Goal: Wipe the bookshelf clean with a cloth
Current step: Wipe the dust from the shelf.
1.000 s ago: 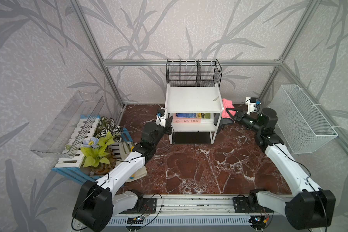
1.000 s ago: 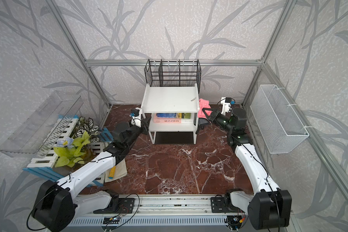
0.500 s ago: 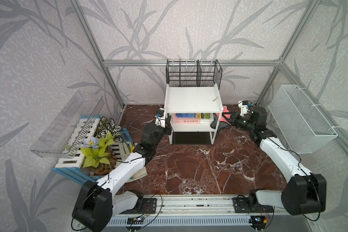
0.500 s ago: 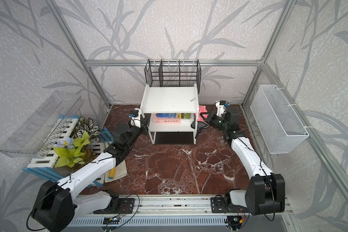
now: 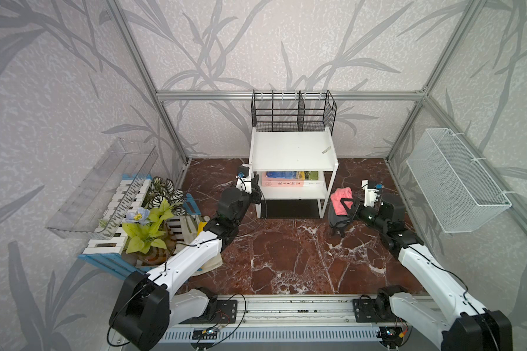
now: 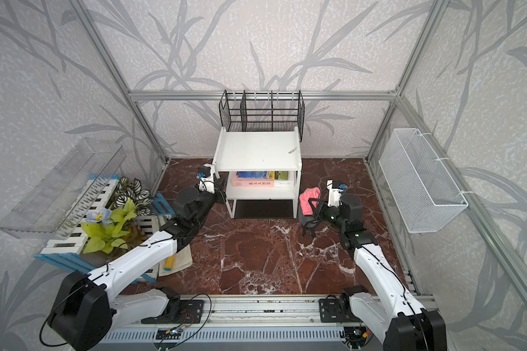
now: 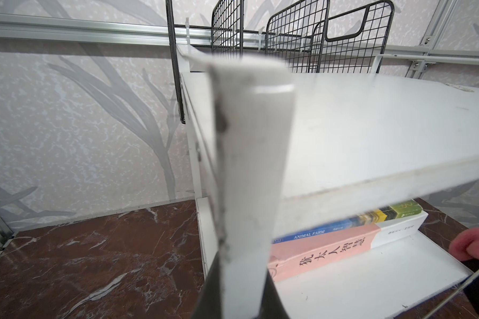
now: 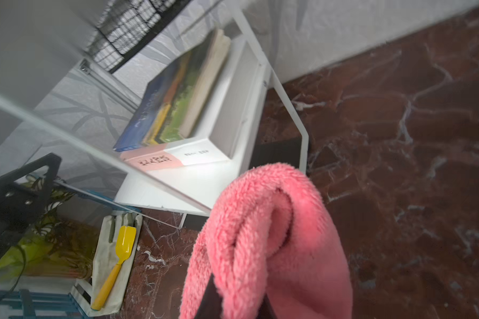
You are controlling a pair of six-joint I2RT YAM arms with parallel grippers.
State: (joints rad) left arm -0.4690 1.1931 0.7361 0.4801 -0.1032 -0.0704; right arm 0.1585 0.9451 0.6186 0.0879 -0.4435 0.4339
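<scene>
The cloth [image 5: 340, 196] was gripped in the closed right pincer [image 5: 345, 209], just right of the bookshelf [image 5: 289, 192], whose top board [image 5: 289, 150] lay higher and to its left. The left pincer [image 5: 256, 189] was clamped on the near-left post [image 7: 249, 165].

Bright even light, soft blur (right wrist view mostly).

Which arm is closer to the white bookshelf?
Left. The left arm clasps the bookshelf by a front post with its jaws; the right arm holds the cloth just beside it.
</scene>
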